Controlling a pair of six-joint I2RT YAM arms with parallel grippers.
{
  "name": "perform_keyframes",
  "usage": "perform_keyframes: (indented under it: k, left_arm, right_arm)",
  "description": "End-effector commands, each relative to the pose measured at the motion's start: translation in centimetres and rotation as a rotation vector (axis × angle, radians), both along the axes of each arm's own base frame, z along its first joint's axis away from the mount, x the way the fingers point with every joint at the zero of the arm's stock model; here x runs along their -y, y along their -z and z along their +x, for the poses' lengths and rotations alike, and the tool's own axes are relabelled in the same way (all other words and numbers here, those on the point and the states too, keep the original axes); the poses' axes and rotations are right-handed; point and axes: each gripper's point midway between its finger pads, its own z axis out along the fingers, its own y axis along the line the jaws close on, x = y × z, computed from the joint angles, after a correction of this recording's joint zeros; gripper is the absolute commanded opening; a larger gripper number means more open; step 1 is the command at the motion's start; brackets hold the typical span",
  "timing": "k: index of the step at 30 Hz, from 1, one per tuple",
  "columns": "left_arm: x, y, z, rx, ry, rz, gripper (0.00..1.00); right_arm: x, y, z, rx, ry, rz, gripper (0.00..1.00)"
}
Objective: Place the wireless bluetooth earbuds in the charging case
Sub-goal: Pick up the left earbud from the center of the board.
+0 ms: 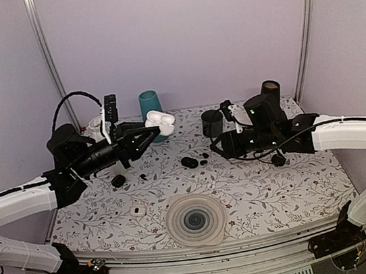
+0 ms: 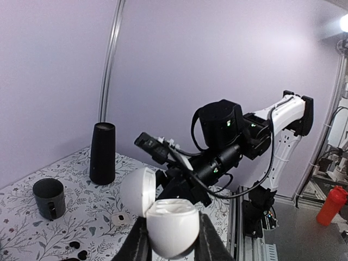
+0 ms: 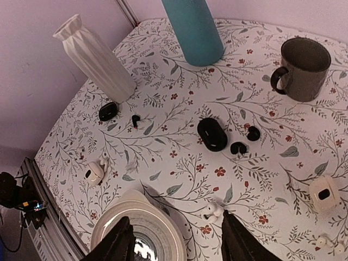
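Note:
My left gripper (image 1: 153,130) is shut on an open white charging case (image 1: 161,120) and holds it high above the back of the table. In the left wrist view the case (image 2: 173,227) sits between the fingers with its lid (image 2: 136,193) swung open to the left. My right gripper (image 1: 216,147) is open and empty, hovering above the table. In the right wrist view (image 3: 179,244) a white earbud (image 3: 213,209) lies on the cloth just inside its right finger (image 3: 239,239). Two black earbuds (image 3: 238,147) lie beside a closed black case (image 3: 212,134).
A ribbed white plate (image 3: 138,228) sits under the right gripper's left finger. Another black case (image 3: 108,111) and black earbud (image 3: 135,119), white cases (image 3: 94,173) (image 3: 324,193), a teal tumbler (image 3: 193,27), a white vase (image 3: 95,60), a dark mug (image 3: 304,68) and a black cylinder (image 2: 102,153) stand around.

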Motion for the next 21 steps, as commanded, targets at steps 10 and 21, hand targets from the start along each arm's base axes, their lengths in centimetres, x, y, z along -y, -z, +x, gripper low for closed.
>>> perform_keyframes:
  k: [10, 21]
  left_arm:
    - [-1.3, -1.7, -0.1, 0.032, -0.018, -0.049, 0.00]
    - [-1.5, -1.8, -0.1, 0.025, -0.020, -0.049, 0.00]
  right_arm:
    - [-3.2, 11.1, -1.8, -0.259, -0.144, -0.094, 0.38]
    - [-4.6, 15.6, -1.4, -0.348, -0.149, -0.149, 0.32]
